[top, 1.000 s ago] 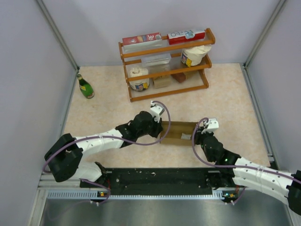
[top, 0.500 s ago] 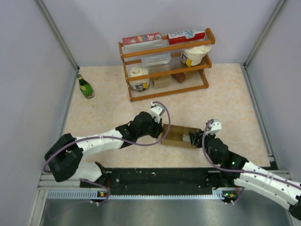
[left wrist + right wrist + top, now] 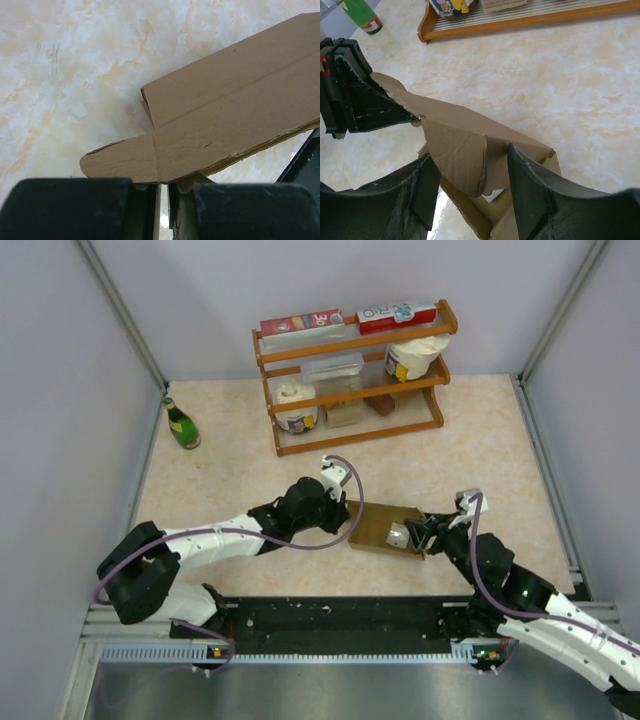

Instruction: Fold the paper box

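The paper box (image 3: 382,527) hangs above the desk (image 3: 230,455), stretched between the two pairs of jaws. It is plain brown cardboard. In the top view it looks like a shallow open tray with low walls, and inside it we see something pale that we cannot identify.

The jaws of the left gripper (image 3: 161,195) are almost closed and pinch one end of the box. In its wrist view a long creased panel runs away from the jaws, up and to the right, and a small rounded tab lies just beside them. The right wrist view agrees: the black fingers of the left arm hold the far corner of the cardboard.

The jaws of the right gripper (image 3: 472,182) stand wide open and grip nothing. A bent flap (image 3: 457,150) rises between them, nearer to one finger. We cannot tell if it touches that finger.

We judge that the task is about halfway. The main creases are made and the body has some shape. However, the flap between the right jaws is loose and wrinkled, and this end is not closed. The flaps probably need to be tucked in and the walls squared.

Well beyond both pairs of jaws stand a wooden rack (image 3: 355,343) and a green bottle (image 3: 182,425), apart from the work.
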`<control>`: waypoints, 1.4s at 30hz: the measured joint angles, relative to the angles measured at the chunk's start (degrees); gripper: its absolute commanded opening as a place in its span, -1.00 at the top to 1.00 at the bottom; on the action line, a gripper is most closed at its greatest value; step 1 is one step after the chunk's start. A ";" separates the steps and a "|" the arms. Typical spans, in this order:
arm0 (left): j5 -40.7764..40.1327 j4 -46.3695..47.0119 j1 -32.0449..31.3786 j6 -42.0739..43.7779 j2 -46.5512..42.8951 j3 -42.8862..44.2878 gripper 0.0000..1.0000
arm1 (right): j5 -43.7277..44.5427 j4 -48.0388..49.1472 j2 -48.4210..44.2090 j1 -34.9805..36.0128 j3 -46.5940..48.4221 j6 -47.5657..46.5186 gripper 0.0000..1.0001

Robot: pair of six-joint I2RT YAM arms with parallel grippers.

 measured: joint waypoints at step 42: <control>-0.35 3.87 -0.22 -1.55 1.68 -1.62 1.00 | -10.25 -2.56 -5.97 0.15 6.69 -2.51 0.12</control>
